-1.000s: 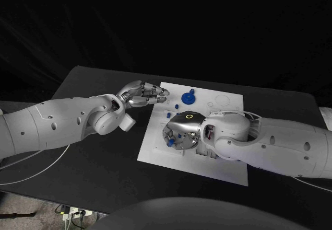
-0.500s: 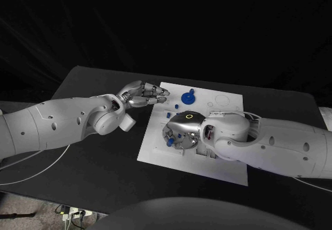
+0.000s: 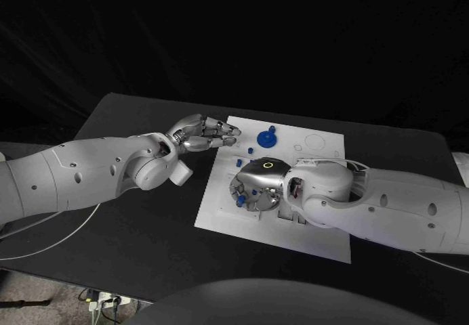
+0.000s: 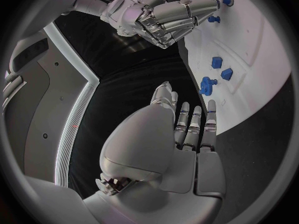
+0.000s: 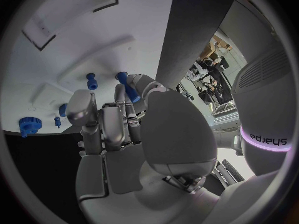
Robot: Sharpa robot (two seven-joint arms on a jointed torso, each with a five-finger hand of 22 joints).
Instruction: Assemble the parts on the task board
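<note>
Two hands: left hand (image 3: 203, 133) at task board (image 3: 322, 145) edge.

A white cable (image 3: 44, 233) trails off the black table (image 3: 127, 223).

The black surface (image 3: 127, 230) spreads before me, and the white task board (image 3: 322, 240) lies flat on its middle, turned a little askew to the surface's edges. At the surface's right edge, beside my right arm, a corner of something pale and flat (image 3: 461, 166) shows, too little of it for me to name. A thin white cable (image 3: 49, 237) crosses the surface's near left corner under my left arm and runs on past the surface's edge.
</note>
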